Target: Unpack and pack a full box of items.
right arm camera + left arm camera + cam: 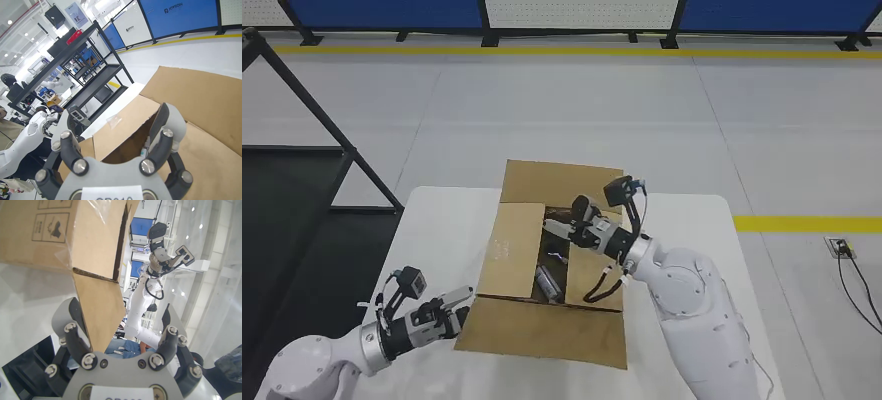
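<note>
An open cardboard box stands mid-table with only its far and near flaps folded outward. Dark packaged items lie inside it. My left gripper sits at the left corner of the near flap. In the left wrist view this gripper is open, with the flap's edge standing between its fingers, close to one of them. My right gripper hovers over the box opening, open and holding nothing. A small white bottle shows in the box beside one of its fingers.
The white table has bare room to the left and right of the box. A black metal rack stands off the table's left side. The right arm shows beyond the box in the left wrist view.
</note>
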Controlling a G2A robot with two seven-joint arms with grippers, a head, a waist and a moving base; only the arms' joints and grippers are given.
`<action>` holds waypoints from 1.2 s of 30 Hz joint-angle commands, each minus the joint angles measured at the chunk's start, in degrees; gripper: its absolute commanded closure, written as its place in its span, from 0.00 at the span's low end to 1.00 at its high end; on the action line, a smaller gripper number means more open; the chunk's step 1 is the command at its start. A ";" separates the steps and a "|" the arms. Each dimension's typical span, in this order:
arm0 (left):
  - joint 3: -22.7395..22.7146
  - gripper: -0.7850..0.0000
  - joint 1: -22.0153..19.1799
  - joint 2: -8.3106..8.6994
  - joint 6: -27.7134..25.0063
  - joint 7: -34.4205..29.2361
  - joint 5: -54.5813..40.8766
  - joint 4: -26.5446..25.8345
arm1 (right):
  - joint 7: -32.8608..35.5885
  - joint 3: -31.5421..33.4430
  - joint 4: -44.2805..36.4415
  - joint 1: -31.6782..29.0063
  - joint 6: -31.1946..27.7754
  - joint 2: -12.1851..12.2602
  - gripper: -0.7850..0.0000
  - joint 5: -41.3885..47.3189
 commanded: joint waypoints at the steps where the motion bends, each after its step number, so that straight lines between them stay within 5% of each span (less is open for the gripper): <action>1: -0.20 0.00 -0.70 -0.09 0.95 1.47 -2.55 -0.65 | -1.17 1.40 -1.04 -0.87 1.09 0.35 0.00 -0.16; 14: 3.64 0.00 -6.48 -0.87 3.76 17.91 -3.67 -3.99 | -4.87 3.72 0.74 -0.32 5.70 0.66 0.00 1.09; 20: 5.38 0.00 -8.14 -1.01 4.39 19.69 -3.07 -3.50 | -5.48 6.82 16.37 9.74 6.52 1.20 0.00 5.73; 26: 6.79 0.00 -9.48 -1.18 5.00 21.34 -3.11 -2.79 | -8.88 6.73 33.92 19.88 9.24 1.77 0.00 0.72; 36: 8.84 0.00 -12.17 -1.40 5.86 22.77 -2.87 -1.37 | -4.52 6.01 60.35 32.24 -0.48 1.80 0.00 5.11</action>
